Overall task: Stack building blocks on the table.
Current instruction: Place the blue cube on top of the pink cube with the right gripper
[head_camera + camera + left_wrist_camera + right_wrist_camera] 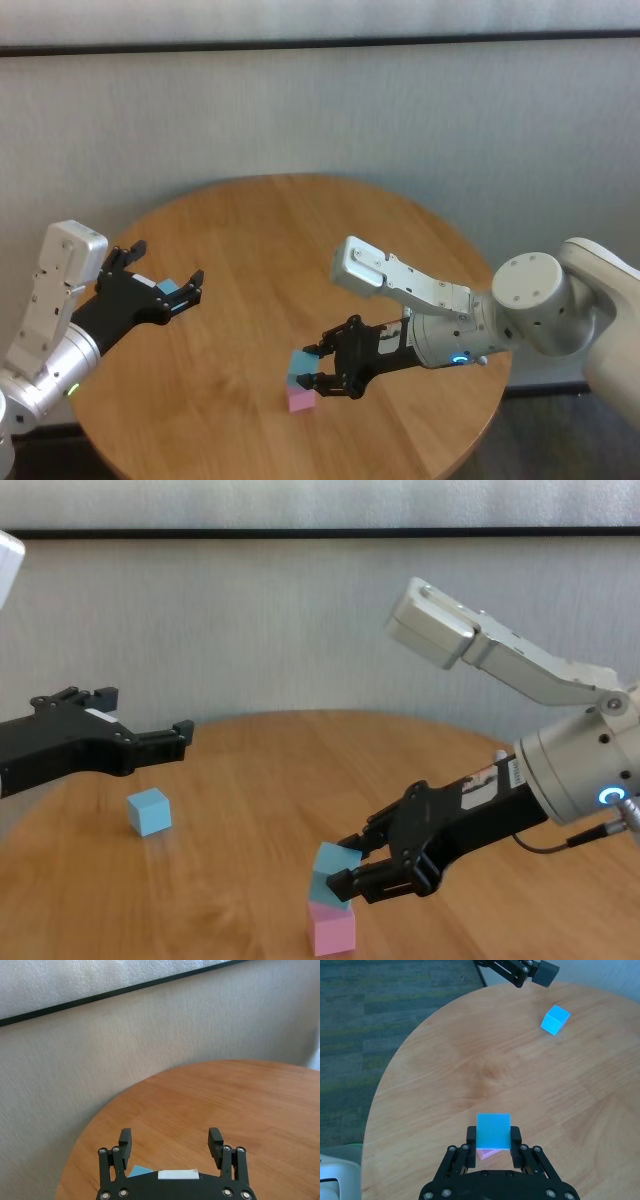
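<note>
My right gripper (310, 366) is shut on a light blue cube (299, 361) and holds it, slightly tilted, on or just above the pink cube (301, 399) near the middle of the round wooden table (300, 230). The right wrist view shows the blue cube (493, 1131) between the fingers (471, 1136) with the pink cube (487, 1153) under it. The second light blue cube (168, 288) sits alone on the table's left side; it also shows in the chest view (148, 811). My left gripper (163, 266) is open and empty, hovering above that cube.
A grey wall (400, 110) stands behind the table. The table's near edge (450, 440) lies well in front of the stack. Bare tabletop lies between the two cubes' places (250, 780).
</note>
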`<state>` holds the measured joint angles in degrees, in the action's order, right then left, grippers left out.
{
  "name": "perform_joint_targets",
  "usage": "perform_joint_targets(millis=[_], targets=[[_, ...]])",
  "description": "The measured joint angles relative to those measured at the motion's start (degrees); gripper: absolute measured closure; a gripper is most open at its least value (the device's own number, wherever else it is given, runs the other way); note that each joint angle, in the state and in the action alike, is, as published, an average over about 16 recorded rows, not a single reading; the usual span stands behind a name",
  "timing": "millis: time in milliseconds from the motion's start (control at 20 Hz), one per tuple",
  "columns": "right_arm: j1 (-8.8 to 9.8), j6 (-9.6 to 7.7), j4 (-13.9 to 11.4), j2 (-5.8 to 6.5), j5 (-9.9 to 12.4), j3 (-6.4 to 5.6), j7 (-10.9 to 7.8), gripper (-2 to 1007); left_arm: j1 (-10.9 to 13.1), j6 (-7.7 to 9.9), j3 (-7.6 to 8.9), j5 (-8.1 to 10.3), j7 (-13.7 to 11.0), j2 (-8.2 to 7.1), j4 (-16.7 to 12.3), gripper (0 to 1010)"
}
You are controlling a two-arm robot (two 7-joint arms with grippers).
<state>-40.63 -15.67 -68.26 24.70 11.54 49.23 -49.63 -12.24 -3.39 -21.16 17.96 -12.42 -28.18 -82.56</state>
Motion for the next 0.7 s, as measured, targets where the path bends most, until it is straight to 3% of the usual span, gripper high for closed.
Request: perform_joint_targets(millis=[700], targets=[[-1.07, -1.15, 1.14, -0.55, -0.43, 1.06, -0.30, 635, 0.00, 0.00, 0.00, 0.00, 0.00, 0.00, 0.00, 10]])
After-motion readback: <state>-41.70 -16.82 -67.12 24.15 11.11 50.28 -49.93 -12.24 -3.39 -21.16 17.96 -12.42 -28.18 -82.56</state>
